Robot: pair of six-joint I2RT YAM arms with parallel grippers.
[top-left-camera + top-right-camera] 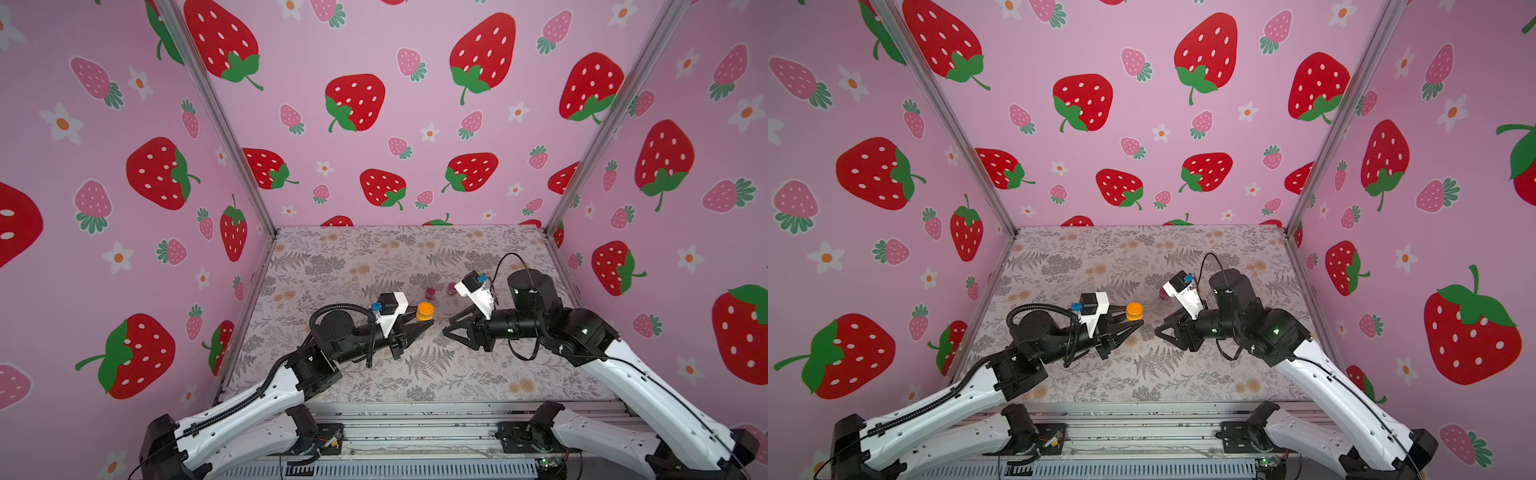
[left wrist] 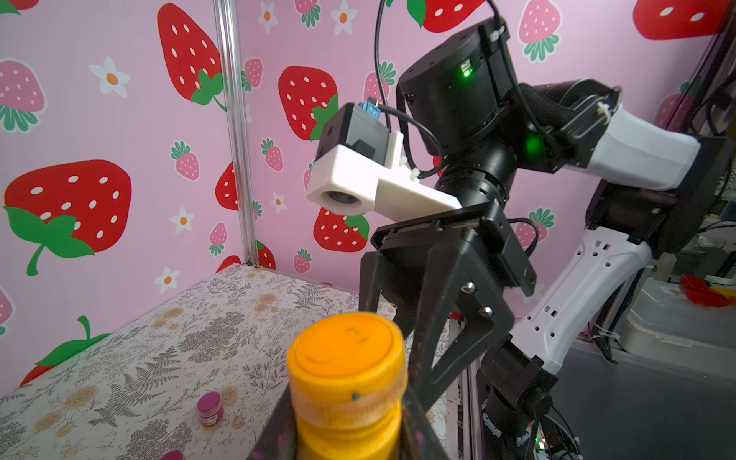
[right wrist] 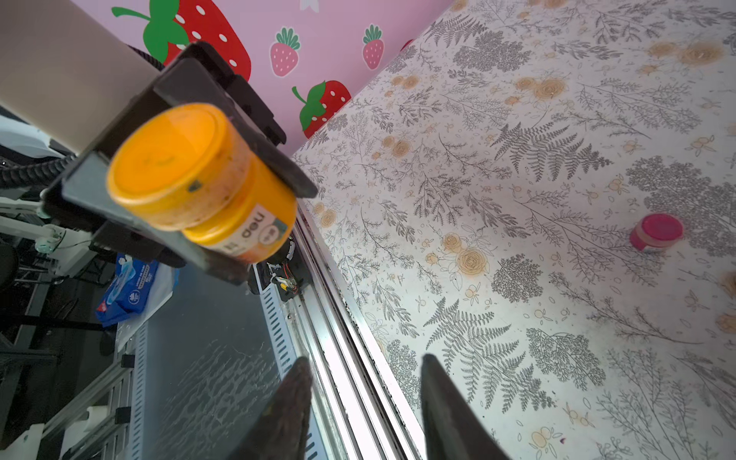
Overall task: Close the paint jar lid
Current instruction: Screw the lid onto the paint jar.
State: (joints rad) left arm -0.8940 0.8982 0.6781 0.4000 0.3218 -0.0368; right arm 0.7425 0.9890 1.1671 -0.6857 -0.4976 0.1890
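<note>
Three strawberry walls (image 1: pixel 415 124), floral tabletop (image 1: pixel 353 257)

Robot lab test cell: strawberry-print backdrop walls (image 1: pixel 374 124) on aluminium posts (image 1: pixel 223 124), floral table cover (image 1: pixel 353 257), extrusion rail base (image 1: pixel 415 432) at bottom centre, storage bin (image 2: pixel 669 322) and wipes pack (image 3: pixel 127 286) outside the enclosure.

Open air separates the right claw (image 1: pixel 446 327) from the orange jar (image 1: pixel 425 311) in the left claw (image 1: pixel 426 319). Just behind that gap stand a pink jar (image 1: pixel 430 294) and a second pink jar (image 1: pixel 451 288); the desk (image 1: pixel 353 249) beyond lies open.
</note>
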